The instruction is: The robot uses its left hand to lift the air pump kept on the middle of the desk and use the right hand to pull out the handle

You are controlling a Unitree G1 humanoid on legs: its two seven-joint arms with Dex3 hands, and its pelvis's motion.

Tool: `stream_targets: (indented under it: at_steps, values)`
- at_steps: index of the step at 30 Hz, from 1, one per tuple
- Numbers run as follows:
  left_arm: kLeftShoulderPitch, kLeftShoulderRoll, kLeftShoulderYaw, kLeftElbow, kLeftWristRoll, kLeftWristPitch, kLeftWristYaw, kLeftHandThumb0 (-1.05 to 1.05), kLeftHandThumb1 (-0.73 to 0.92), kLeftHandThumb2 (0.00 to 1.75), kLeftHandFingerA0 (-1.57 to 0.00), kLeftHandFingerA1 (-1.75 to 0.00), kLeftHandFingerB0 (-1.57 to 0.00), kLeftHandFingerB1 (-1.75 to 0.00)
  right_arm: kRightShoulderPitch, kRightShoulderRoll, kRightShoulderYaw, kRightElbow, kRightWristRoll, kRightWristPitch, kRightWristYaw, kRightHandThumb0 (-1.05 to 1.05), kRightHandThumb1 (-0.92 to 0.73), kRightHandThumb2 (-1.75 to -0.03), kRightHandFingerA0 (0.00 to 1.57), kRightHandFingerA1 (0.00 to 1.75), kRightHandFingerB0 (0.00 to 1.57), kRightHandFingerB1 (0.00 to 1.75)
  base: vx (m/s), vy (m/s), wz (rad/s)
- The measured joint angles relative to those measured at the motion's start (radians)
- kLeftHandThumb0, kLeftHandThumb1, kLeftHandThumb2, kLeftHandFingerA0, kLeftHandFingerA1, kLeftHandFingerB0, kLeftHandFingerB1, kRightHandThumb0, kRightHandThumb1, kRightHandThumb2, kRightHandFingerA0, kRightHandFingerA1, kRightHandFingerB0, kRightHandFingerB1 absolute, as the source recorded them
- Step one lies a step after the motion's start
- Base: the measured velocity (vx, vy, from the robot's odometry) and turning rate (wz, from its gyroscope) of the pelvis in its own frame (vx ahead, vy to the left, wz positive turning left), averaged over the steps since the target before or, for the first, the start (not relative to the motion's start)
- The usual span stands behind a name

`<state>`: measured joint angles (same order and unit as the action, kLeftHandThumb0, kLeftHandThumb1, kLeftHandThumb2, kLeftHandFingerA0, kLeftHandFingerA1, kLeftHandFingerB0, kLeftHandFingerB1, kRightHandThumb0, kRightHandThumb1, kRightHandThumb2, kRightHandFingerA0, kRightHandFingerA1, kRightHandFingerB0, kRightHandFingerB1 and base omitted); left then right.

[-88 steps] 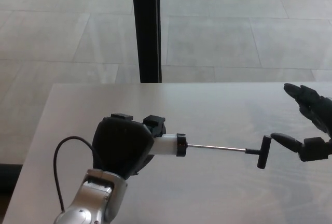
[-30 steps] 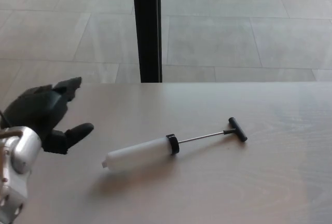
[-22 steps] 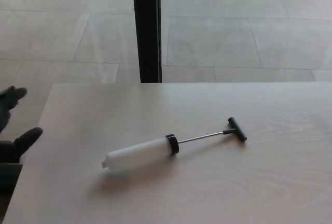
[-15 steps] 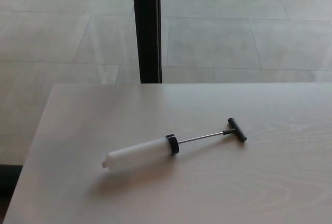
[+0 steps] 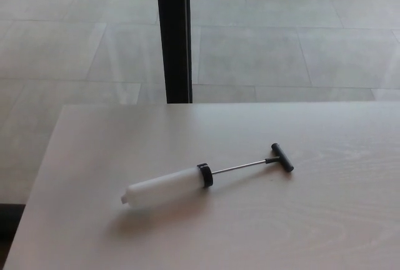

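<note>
Neither robot hand in head view, so finger state cannot be told. Air pump lies free on its side on pale wooden desk, near middle, nothing touching it. White barrel points lower left, black collar at its right end. Thin metal rod drawn out, running up-right to black T-handle. Beyond desk's far edge: dark vertical post, grey tiled floor. No containers visible.
</note>
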<state>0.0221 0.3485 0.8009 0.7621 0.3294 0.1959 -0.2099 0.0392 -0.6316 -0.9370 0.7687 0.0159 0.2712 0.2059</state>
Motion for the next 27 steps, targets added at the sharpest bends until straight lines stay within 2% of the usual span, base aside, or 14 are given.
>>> stream_targets:
  at_steps: [1, 2, 6, 7, 10, 11, 15, 18, 19, 20, 21, 25, 26, 27]
  values:
    - [0.002, -0.005, 0.012, 0.009, -0.006, 0.002, 0.003, -0.58, 0.52, 0.92, -0.21, -0.62, -0.28, -0.55, 0.000, 0.006, -0.010, 0.009, 0.004, -0.003, -0.003, -0.66, -0.80, -0.62, 0.18, 0.54, 0.18, 0.32, 0.00, 0.000, 0.00]
    - [0.003, -0.012, 0.041, 0.047, -0.026, 0.003, 0.009, -0.59, 0.68, 0.61, -0.32, -0.74, -0.33, -0.48, -0.001, 0.026, -0.031, 0.026, 0.017, -0.010, -0.014, -0.67, -0.80, -0.63, 0.18, 0.56, 0.18, 0.33, 0.00, 0.000, 0.00]
    - [0.001, -0.015, 0.112, 0.176, -0.081, 0.005, 0.038, -0.61, 0.72, 0.61, -0.38, -0.75, -0.35, -0.51, -0.023, 0.107, -0.093, 0.072, 0.058, -0.027, -0.050, -0.66, -0.81, -0.63, 0.19, 0.55, 0.20, 0.32, 0.00, 0.000, 0.00]
    - [0.000, -0.016, 0.130, 0.207, -0.097, 0.006, 0.048, -0.65, 0.66, 0.62, -0.42, -0.79, -0.06, -0.50, -0.031, 0.132, -0.105, 0.084, 0.070, -0.032, -0.061, -0.70, -0.81, -0.65, 0.20, 0.55, 0.19, 0.33, 0.00, 0.000, 0.00]
    - [-0.007, -0.017, 0.172, 0.268, -0.135, 0.006, 0.082, -0.58, 0.71, 0.62, -0.48, -0.80, -0.35, -0.56, -0.045, 0.188, -0.120, 0.089, 0.094, -0.040, -0.081, -0.68, -0.79, -0.64, 0.16, 0.54, 0.19, 0.33, 0.00, 0.000, 0.00]
    - [-0.008, -0.017, 0.176, 0.274, -0.140, 0.006, 0.086, -0.58, 0.70, 0.61, -0.47, -0.92, -0.16, -0.51, -0.046, 0.193, -0.122, 0.089, 0.097, -0.041, -0.083, -0.66, -0.79, -0.63, 0.14, 0.51, 0.20, 0.32, 0.00, 0.000, 0.00]
    - [-0.012, -0.015, 0.209, 0.346, -0.196, 0.006, 0.127, -0.59, 0.75, 0.62, -0.43, -0.88, -0.30, -0.57, -0.053, 0.248, -0.123, 0.085, 0.126, -0.071, -0.107, -0.69, -0.76, -0.63, 0.21, 0.52, 0.21, 0.32, 0.00, 0.000, 0.00]
    - [-0.021, -0.003, 0.215, 0.390, -0.243, 0.006, 0.152, -0.58, 0.73, 0.63, -0.44, -0.86, -0.03, -0.35, -0.051, 0.276, -0.104, 0.078, 0.145, -0.107, -0.121, -0.70, -0.75, -0.63, 0.23, 0.51, 0.20, 0.31, 0.00, 0.000, 0.00]
    - [-0.026, 0.003, 0.215, 0.401, -0.258, 0.005, 0.159, -0.57, 0.73, 0.61, -0.44, -0.88, -0.25, -0.59, -0.050, 0.280, -0.094, 0.077, 0.150, -0.119, -0.125, -0.68, -0.76, -0.63, 0.24, 0.47, 0.22, 0.30, 0.00, 0.000, 0.00]
    - [-0.031, 0.008, 0.214, 0.410, -0.270, 0.004, 0.166, -0.58, 0.72, 0.61, -0.45, -0.87, -0.27, -0.59, -0.050, 0.282, -0.086, 0.077, 0.153, -0.128, -0.128, -0.71, -0.60, -0.95, 0.23, 0.57, 0.16, 0.44, 0.00, 0.000, 0.00]
    - [-0.036, 0.014, 0.213, 0.418, -0.281, 0.004, 0.171, -0.58, 0.74, 0.62, -0.44, -0.81, -0.34, -0.57, -0.050, 0.283, -0.077, 0.077, 0.156, -0.136, -0.132, -0.69, -0.60, -0.95, 0.25, 0.58, 0.14, 0.44, 0.00, 0.000, 0.00]
    - [-0.049, 0.039, 0.191, 0.435, -0.334, 0.003, 0.192, -0.59, 0.75, 0.62, -0.41, -0.75, -0.14, -0.50, -0.047, 0.293, -0.044, 0.077, 0.182, -0.177, -0.145, -0.71, -0.58, -0.95, 0.26, 0.60, 0.13, 0.45, 0.00, 0.000, 0.00]
    - [-0.049, 0.042, 0.187, 0.436, -0.339, 0.003, 0.192, -0.60, 0.60, 0.94, -0.43, -0.74, -0.20, -0.56, -0.046, 0.295, -0.041, 0.076, 0.186, -0.181, -0.146, -0.70, -0.75, -0.63, 0.31, 0.55, 0.21, 0.32, 0.00, 0.000, 0.00]
    - [-0.048, 0.052, 0.170, 0.436, -0.357, -0.002, 0.199, -0.58, 0.75, 0.62, -0.43, -0.78, -0.28, -0.52, -0.037, 0.306, -0.029, 0.070, 0.198, -0.196, -0.148, -0.71, -0.58, -0.94, 0.26, 0.59, 0.11, 0.44, 0.00, 0.000, 0.00]
